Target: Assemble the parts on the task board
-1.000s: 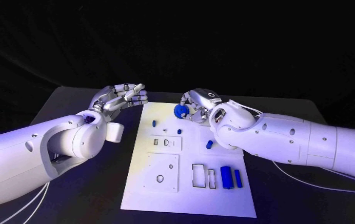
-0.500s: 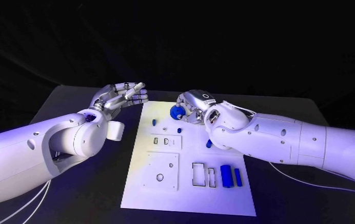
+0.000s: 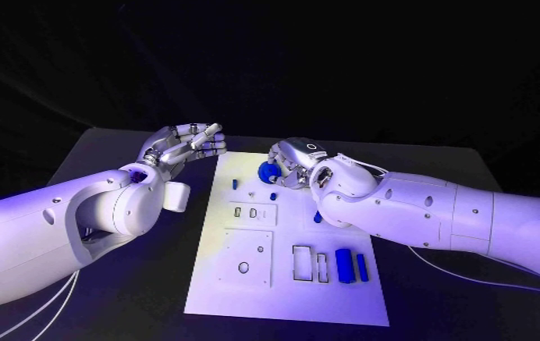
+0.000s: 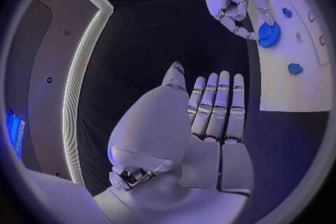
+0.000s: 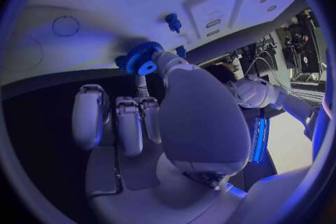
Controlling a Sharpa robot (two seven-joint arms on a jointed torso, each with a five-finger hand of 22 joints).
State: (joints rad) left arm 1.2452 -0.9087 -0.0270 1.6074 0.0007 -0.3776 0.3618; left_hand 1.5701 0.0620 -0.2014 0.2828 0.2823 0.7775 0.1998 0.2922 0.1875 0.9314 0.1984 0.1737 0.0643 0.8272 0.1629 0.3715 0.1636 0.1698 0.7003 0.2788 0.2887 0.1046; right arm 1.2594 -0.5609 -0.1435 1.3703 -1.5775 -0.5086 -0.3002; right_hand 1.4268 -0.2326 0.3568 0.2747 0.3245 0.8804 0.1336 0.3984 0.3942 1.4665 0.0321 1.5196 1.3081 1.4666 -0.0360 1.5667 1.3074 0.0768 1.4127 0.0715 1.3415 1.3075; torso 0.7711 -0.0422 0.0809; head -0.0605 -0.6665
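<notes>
Looking down from the head, the right hand (image 3: 295, 163) pinches a small blue toothed plastic gear (image 3: 270, 171) above the white rectangular task board (image 3: 287, 278), likely for seating. Left wrist: left hand (image 4: 213, 117) spread, empty, beside it. Right wrist: gear at fingertips (image 5: 162, 59).

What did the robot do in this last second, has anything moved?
The right robot hand, holding the blue gear, shifted slightly toward the board's far left part and kept its grip. The left robot hand stayed raised and empty beside the task board; the other blue parts stayed put.
</notes>
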